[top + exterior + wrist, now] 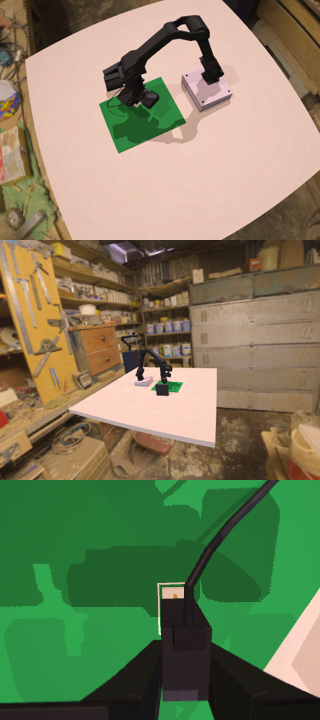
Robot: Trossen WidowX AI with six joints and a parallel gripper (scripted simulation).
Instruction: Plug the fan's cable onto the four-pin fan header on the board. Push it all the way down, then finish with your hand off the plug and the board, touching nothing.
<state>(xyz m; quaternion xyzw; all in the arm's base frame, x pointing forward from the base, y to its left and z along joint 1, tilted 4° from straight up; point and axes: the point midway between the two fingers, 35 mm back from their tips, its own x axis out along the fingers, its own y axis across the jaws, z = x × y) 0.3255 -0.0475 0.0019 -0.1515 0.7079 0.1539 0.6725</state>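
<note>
My gripper [136, 101] [164, 381] [179, 647] is shut on the black plug [185, 672], which stands between the fingers. The plug is over the white four-pin header [137, 104] [172, 592] on the green board [166, 90] [154, 389]. In the wrist view it hides most of the header; the far end, one pin tip and part of the left outline show. Whether the plug is in line with the pins or down on them, I cannot tell. The black cable [220, 537] runs up and right from the plug.
The black fan [111, 67] [162, 389] stands beside the board, partly behind the arm in the top view. The arm's base stands on a pale square block [192, 85] [140, 384] to the board's right in that view.
</note>
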